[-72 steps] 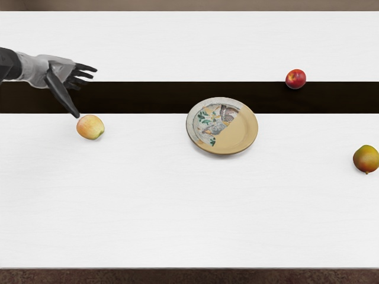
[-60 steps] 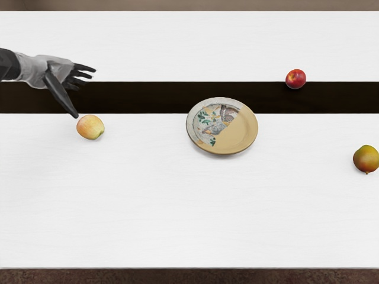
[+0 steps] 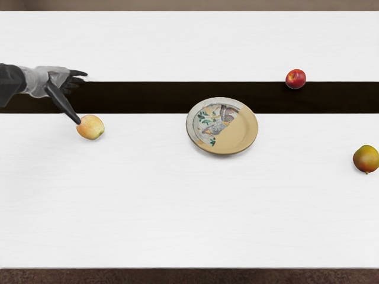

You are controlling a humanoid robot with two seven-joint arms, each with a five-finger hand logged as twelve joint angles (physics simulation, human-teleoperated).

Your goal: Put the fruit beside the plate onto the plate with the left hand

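White worktop [image 3: 177, 201] with a dark band across it carries a patterned plate [image 3: 240, 135] near the middle. A yellow-red apple [image 3: 90, 127] lies on the worktop well left of the plate. Above the apple the left hand [image 3: 54, 80] hovers, fingers [image 3: 64, 105] spread and gripping nothing, with one slanting down to the apple's upper edge.

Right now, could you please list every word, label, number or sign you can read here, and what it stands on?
None: no readable text anywhere.
The plate bears only a painted leafy pattern, no lettering.
The yellow-red apple, red apple, green-red fruit, left hand and white table carry no markings.
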